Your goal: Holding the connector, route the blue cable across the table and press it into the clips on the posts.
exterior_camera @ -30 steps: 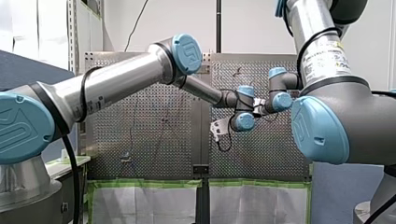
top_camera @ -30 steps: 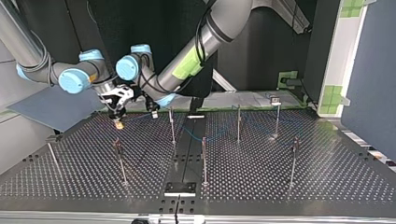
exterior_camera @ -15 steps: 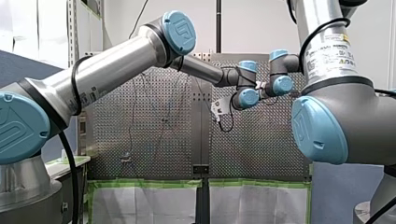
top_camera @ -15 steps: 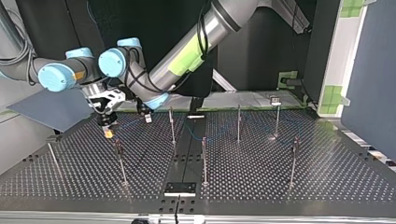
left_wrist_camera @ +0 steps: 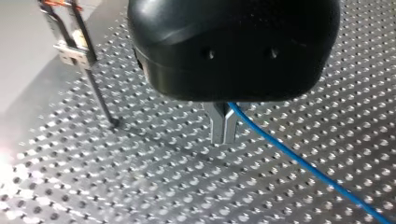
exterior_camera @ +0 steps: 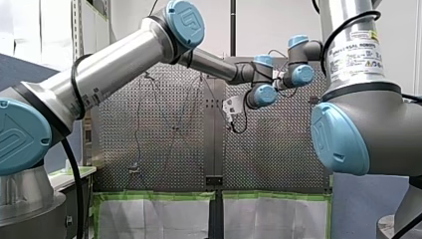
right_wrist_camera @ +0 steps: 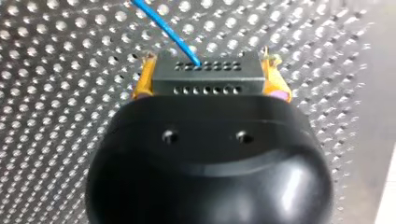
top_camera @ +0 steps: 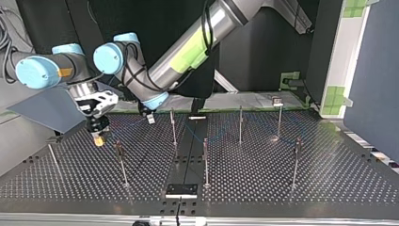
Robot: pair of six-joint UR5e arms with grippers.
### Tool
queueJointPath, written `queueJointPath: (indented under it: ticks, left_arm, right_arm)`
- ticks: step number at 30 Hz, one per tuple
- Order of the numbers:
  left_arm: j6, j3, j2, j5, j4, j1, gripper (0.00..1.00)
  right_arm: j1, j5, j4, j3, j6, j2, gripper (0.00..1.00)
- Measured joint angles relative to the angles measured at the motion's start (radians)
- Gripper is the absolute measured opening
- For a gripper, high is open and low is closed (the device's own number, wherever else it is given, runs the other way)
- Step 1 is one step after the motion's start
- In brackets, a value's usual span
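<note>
My right tool (right_wrist_camera: 208, 70) is clenched on the connector (right_wrist_camera: 208, 86), low over the worktop (top_camera: 282, 179) at the top view's left. My left tool (left_wrist_camera: 223, 133) pinches the blue cable (left_wrist_camera: 299, 161) nearby. Hold the cable taut and lower it squarely onto the nearest post (top_camera: 122, 162). Its clip is too small to make out.

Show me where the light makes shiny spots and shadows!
Left wrist view: the table glares white beyond the post; a shadow lies between post and my left gripper. Right wrist view: a gleam on my right gripper's black shell. Top view: a glint on the table by a far post.
</note>
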Motion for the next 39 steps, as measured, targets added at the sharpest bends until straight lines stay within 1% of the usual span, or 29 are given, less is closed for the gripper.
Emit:
queueJointPath:
  ticks: [2,8,11,14,19,22,26,33,39]
  left_arm:
    - [0.014,-0.016,0.015,0.01,0.014,0.001,0.02]
    - [0.07,-0.07,0.073,0.06,0.071,0.003,0.02]
    - [0.097,-0.076,0.1,0.087,0.098,0.006,0.02]
    - [0.115,-0.068,0.119,0.115,0.127,0.008,0.02]
    - [0.124,-0.032,0.126,0.156,0.159,0.017,0.02]
    - [0.124,-0.017,0.126,0.182,0.161,0.027,0.02]
    - [0.12,-0.015,0.125,0.214,0.153,0.042,0.02]
    - [0.115,-0.018,0.116,0.269,0.14,0.061,0.02]
    - [0.116,-0.019,0.113,0.317,0.171,0.082,0.02]
  right_arm:
    - [0.001,-0.003,0.004,-0.002,0.0,-0.009,0.0]
    - [0.003,-0.014,0.015,-0.006,0.0,-0.043,0.0]
    - [0.004,-0.016,0.021,-0.007,0.0,-0.061,0.0]
    - [0.005,-0.018,0.026,-0.007,0.0,-0.078,0.0]
    - [0.005,-0.024,0.032,-0.009,0.001,-0.1,0.0]
    - [0.003,-0.026,0.035,-0.011,0.001,-0.106,0.0]
    - [-0.001,-0.028,0.037,-0.015,0.002,-0.108,0.0]
    - [-0.005,-0.027,0.036,-0.016,0.013,-0.101,0.0]
    - [-0.007,-0.028,0.032,-0.017,0.01,-0.079,0.0]
